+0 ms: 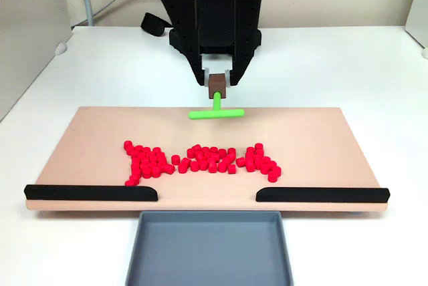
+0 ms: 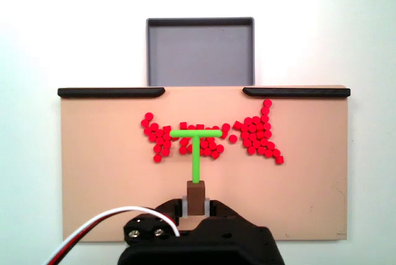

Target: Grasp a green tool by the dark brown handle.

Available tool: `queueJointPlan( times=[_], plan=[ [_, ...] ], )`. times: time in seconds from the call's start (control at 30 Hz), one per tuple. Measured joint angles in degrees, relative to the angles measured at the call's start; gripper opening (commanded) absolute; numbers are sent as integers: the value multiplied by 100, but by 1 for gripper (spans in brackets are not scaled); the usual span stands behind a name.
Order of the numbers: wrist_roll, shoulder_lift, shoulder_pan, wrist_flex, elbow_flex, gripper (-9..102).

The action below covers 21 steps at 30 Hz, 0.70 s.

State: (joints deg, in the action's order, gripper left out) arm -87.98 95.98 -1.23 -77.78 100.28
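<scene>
Fixed view, left to right: black bar (image 1: 91,192); red cylinders (image 1: 200,159) scattering mid-board; gripper (image 1: 218,80) clamping brown handle (image 1: 218,87), green tool (image 1: 217,111) hanging above board's (image 1: 87,146) far edge. Advice: keep squeezing squarely, avoiding twisting.

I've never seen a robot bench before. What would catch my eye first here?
Probably the scatter of small red cylinders across the middle of the tan board. Next, the bright green tool, held by its dark brown handle in the black gripper at the board's far edge in a fixed view.
</scene>
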Motion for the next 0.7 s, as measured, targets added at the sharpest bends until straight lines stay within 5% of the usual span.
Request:
queueJointPlan(
  times=[0.7],
  plan=[
    [-343, -88, -141, 0, -9, 0]
  ],
)
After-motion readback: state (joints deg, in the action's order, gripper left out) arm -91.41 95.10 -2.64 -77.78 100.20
